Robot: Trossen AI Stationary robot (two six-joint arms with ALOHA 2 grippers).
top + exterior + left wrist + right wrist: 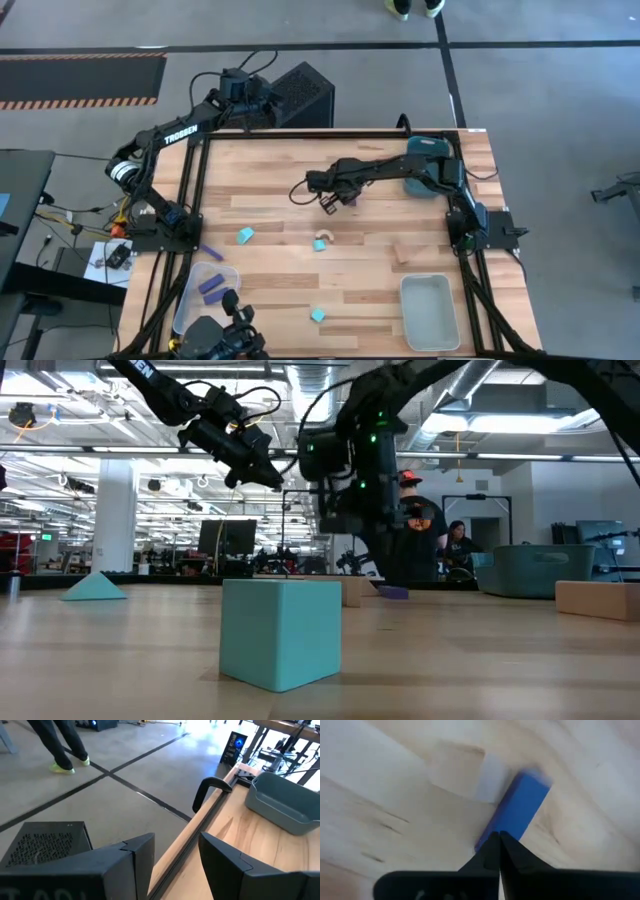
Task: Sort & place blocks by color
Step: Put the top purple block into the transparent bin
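A dark blue-purple bar lies flat on the table's middle. My right gripper is shut, and its tips point down at the bar's near end. My left gripper is open and hangs in the air beyond the table's far left edge, holding nothing. Teal blocks lie loose. A tan arch with a teal piece and a tan block rest flat on the wood. My right gripper comes from above with its shut fingertips over the end of the blue-purple bar, in line with its length. The tips cover that spot, so I cannot tell whether they touch it. The bar lies flat on the table.
A clear bin holding purple bars sits at the near left. A pale bin sits at the near right, and a teal bin at the far right. A black box stands beyond the far edge. People stand behind the table.
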